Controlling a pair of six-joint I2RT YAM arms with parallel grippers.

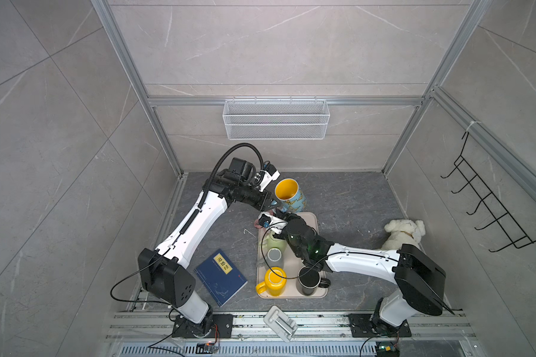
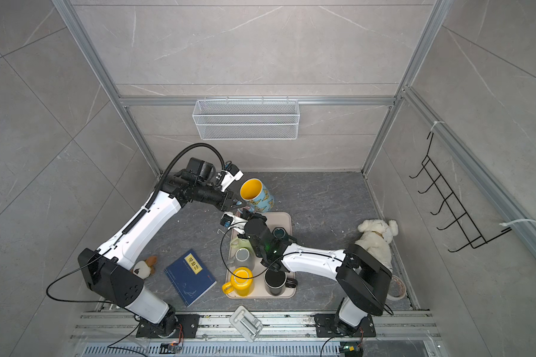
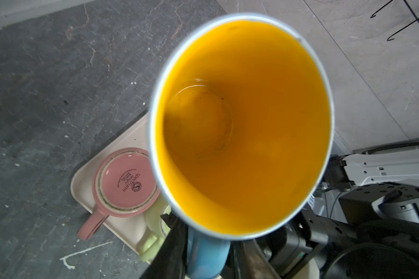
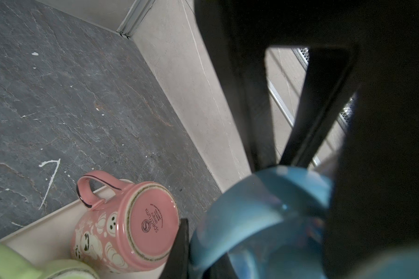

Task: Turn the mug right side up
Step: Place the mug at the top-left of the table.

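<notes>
You have the blue mug (image 1: 291, 194) lifted off the surface (image 1: 353, 197), just past the far edge of the beige tray (image 1: 311, 221). Both top views show it tilted, its yellow-lined mouth facing up and leaning toward the left arm. Its handle (image 4: 252, 205) points down toward the tray, and that is where your two grippers meet.

Your right gripper (image 1: 283, 213) comes up from the tray side and is clamped tight on the handle. In the right wrist view the blue loop sits between its dark jaws.

Your left gripper (image 1: 274, 204) reaches in from the other side, below the rim. In the left wrist view you look straight into the mug's yellow inside, and the handle shows at the picture's edge with black fingers (image 3: 174, 241) close on each side. The gap is narrow, yet you cannot tell whether they press the handle or only flank it.

Below the mug, at the tray's far corner, a pink mug (image 4: 131, 224) stands upside down, its printed base up and its own handle reaching past the tray's rim. A pale green mug (image 1: 273, 242), a grey mug (image 1: 274, 256), a yellow mug (image 1: 273, 281) and a black mug (image 1: 308, 279) are also on the tray. A blue book (image 1: 220, 276) lies on the surface beside the tray, toward the left arm, and a white plush dog (image 1: 403, 235) sits near the right wall
</notes>
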